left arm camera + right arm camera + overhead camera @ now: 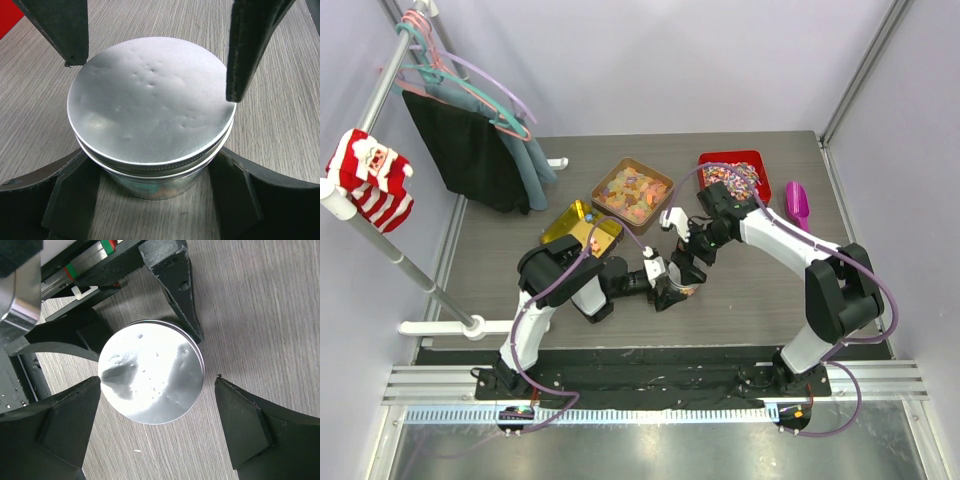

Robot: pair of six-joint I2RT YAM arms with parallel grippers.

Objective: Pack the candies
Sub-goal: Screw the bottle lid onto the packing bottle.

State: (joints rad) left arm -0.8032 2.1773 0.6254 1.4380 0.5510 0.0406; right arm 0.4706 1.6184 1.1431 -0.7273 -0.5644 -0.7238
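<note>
Top external: high behind the arm bases (505,378), looking down on the whole table (760,300); left wrist: close, oblique onto the lidded jar (150,110); right wrist: close, almost straight down on the same jar (150,375).

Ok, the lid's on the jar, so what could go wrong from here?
1. The flat silver lid may only be resting on the round clear jar. A seam shows under its rim, so it could slip off if the jar is lifted or tilted.
2. The open right hand straddles the lid closely, and a sideways retreat could clip it.
3. The left hand grips the jar low on its body, so a knock at the top might tip it.
</note>
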